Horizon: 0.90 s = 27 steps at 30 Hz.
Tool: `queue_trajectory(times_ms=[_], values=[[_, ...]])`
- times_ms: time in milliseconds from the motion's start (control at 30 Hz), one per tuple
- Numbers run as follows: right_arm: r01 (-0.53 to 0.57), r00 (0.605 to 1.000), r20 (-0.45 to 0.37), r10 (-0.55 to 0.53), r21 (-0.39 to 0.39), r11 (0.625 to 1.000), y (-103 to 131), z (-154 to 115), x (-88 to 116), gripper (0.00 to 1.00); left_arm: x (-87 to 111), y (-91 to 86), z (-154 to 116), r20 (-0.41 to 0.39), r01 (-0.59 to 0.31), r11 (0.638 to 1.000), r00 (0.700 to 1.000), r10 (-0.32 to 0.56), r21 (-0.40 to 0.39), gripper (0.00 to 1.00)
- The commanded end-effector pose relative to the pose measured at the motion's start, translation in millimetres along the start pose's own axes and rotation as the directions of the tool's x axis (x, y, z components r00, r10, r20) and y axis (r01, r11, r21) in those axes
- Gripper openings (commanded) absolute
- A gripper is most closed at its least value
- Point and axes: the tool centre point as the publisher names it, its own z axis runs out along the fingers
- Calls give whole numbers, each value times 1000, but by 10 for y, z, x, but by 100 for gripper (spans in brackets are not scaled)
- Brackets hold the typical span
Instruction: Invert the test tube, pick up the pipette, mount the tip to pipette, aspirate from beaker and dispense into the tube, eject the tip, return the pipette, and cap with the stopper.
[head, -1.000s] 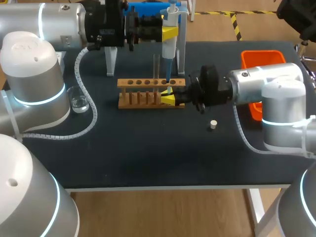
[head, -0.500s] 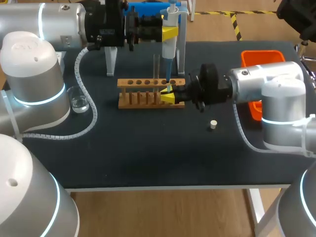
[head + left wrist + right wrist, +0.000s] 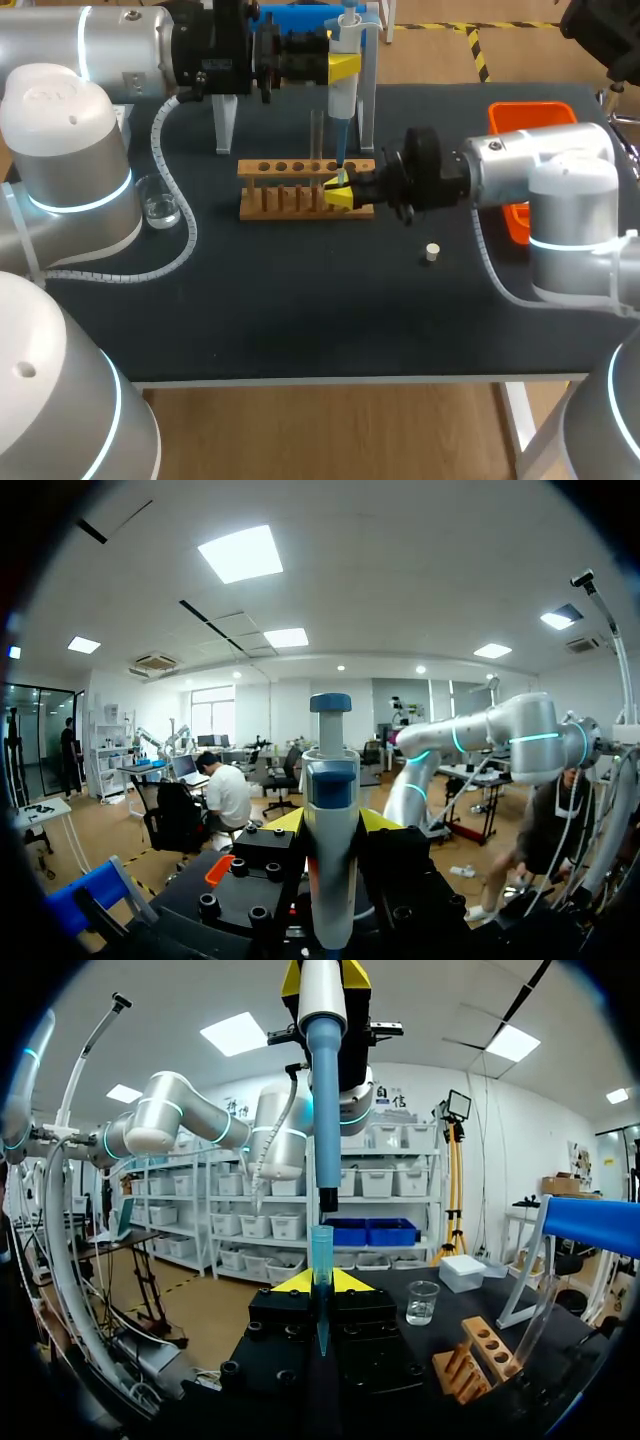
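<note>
While left gripper [image 3: 331,822] clamps the pipette [image 3: 330,770] by its barrel, yellow pads on both sides just under the plunger head, right gripper [image 3: 320,1282] is closed on the tip [image 3: 320,1248], holding it upright with the open mouth free above the fingers. Pipette nozzle sits just above the tip mouth at the right end of the rack [image 3: 300,190]; looks like a small gap and a slight offset, no contact as far as I can tell. Handling call: tip is light, thin-walled, slick plastic. It'll flex or cock if squeezed hard or pushed off-axis, so grip mid-body below the collar and press straight down the axis. Pipette is rigid and probably top-heavy; the barrel grip is right and keeps plunger and ejector clear. Glass test tube [image 3: 316,135] standing in the rack right beside it is the fragile bit, so avoid side loads.
</note>
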Motion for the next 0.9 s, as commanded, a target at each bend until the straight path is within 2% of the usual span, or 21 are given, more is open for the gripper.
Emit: queue_trajectory(times_ms=[33, 900], values=[[1, 1000, 4, -1, 2, 1000, 11, 17, -8, 0, 7, 0, -6, 1, -1, 1000, 1000, 1, 1, 0], [5, 1000, 8, -5, -9, 1000, 36, 28, -63, 0, 7, 0, -6, 1, -1, 1000, 1000, 1, 1, 0]])
